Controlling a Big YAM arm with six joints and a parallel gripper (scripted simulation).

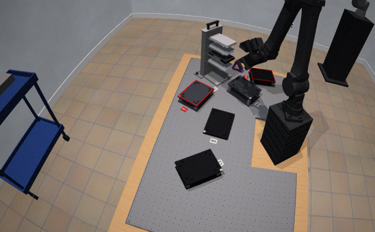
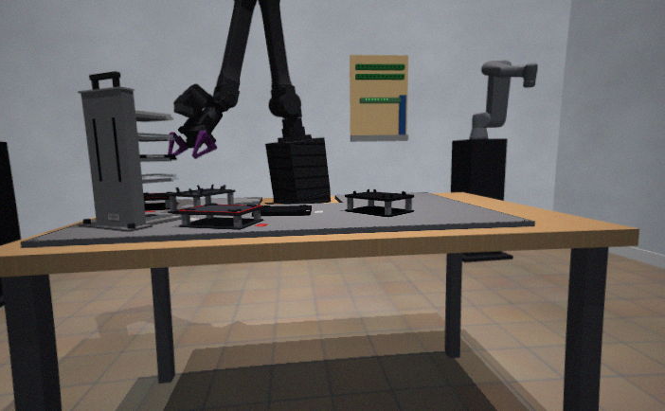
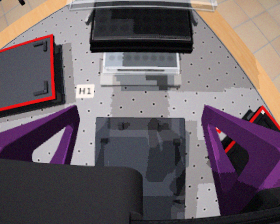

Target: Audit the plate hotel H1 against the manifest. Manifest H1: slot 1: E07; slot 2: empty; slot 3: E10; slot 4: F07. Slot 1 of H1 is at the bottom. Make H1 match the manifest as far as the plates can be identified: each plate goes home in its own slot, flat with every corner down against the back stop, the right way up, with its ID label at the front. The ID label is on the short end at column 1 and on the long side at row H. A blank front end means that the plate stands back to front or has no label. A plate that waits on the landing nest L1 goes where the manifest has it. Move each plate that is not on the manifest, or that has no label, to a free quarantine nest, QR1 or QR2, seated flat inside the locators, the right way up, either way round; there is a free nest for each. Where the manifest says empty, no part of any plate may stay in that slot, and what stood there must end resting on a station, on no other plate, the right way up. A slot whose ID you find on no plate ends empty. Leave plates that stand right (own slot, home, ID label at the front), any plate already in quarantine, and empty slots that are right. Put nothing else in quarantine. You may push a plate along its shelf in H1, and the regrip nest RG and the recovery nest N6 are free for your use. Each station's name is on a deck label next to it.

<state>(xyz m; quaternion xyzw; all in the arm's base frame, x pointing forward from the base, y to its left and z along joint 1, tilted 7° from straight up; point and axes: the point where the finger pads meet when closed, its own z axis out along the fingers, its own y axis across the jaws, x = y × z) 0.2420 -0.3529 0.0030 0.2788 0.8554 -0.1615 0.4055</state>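
Note:
The plate hotel H1 [image 1: 206, 54] [image 2: 110, 158] stands at the back with four levels. The top level holds a white plate [image 1: 223, 39]. Below it are a clear plate [image 1: 222, 48], a black plate [image 1: 223, 56] [image 3: 141, 32] and, lowest, another clear plate [image 1: 220, 64] [image 3: 141, 62]. The H1 label is readable. My gripper [image 1: 237, 68] [image 2: 183, 152] [image 3: 140, 112] is open and empty, just in front of the hotel, near the height of the black plate. Red-rimmed quarantine nests [image 1: 195, 92] [image 1: 262, 75] show no plate.
A raised dark nest [image 1: 243, 90] [image 2: 201, 194] [image 3: 141, 160] stands below the gripper, in front of the hotel. A low black nest [image 1: 218, 123] and another raised black nest [image 1: 199, 168] [image 2: 379, 196] lie farther along the deck. No plate shows on them. Their labels are too small to read surely.

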